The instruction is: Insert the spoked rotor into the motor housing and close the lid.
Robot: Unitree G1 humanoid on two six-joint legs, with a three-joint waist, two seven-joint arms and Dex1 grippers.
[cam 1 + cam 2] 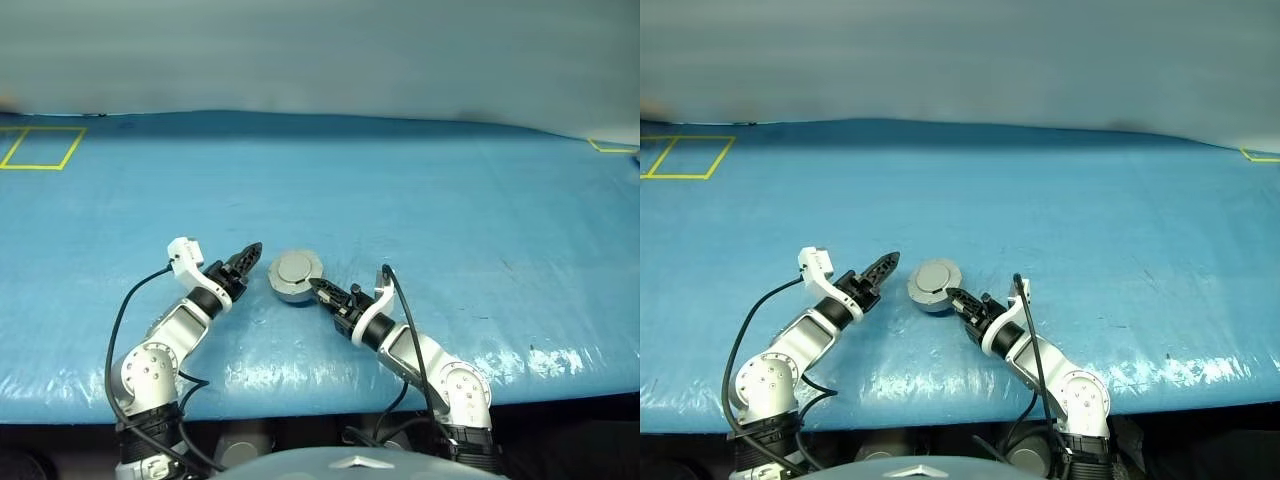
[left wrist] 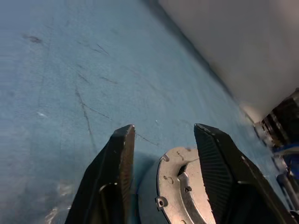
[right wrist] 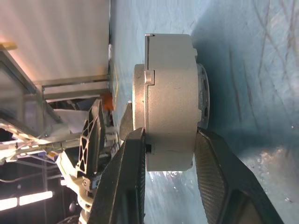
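The motor housing (image 1: 293, 289) is a round silver-grey puck on the blue table, with the lid (image 1: 296, 267) lying flat and closed on top of it. The spoked rotor is hidden from view. My right gripper (image 1: 318, 288) reaches in from the right and is shut on the housing's edge; in the right wrist view its fingers (image 3: 128, 154) clamp the housing (image 3: 170, 93) from both faces. Just left of the housing, my left gripper (image 1: 248, 256) stands open. Its fingers (image 2: 122, 140) are spread apart, with the housing (image 2: 175, 186) just beyond them.
Blue sheeting covers the table (image 1: 450, 220). A yellow tape square (image 1: 40, 148) marks the far left, another yellow mark (image 1: 612, 146) the far right. The table's front edge (image 1: 300, 405) runs behind the lower parts of both arms. Black cables (image 1: 125, 310) hang from the wrists.
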